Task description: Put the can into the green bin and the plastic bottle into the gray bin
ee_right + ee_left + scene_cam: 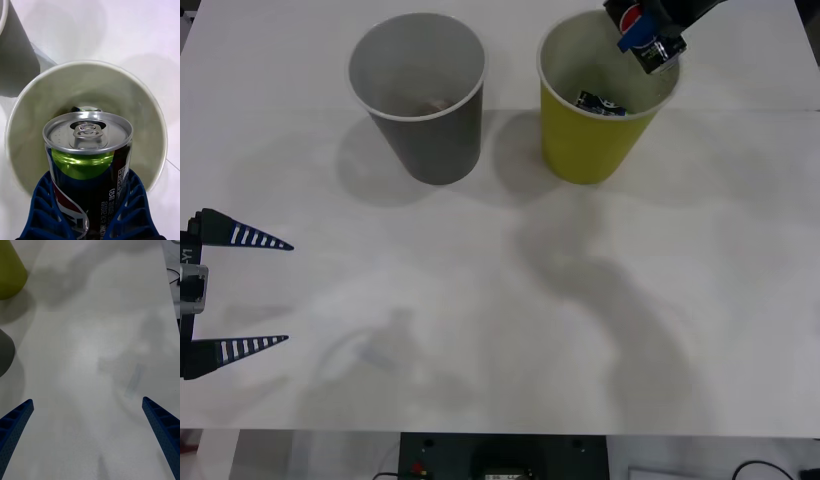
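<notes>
- Your right gripper sits at the upper right of the front view, over the far rim of the green bin, fingers clamped on the can.
- In the right wrist view, the can hangs above the bin's open mouth, silver top facing the camera, a blue finger pressed to each side.
- Something dark already lies in the bottom of the green bin (can't tell what it is).
- The gray bin stands just beside the green one, to its left in the front view; both upright on the white table.
- Left gripper waits at the left edge of the front view, fingers spread wide, holding nothing.
- Step in hand, as I judge it: the drop. Before letting go, bring the can nearer the middle of the mouth, since it looks biased toward the far rim.
- Open the fingers cleanly and lift straight up, so you don't nudge the bin.
</notes>
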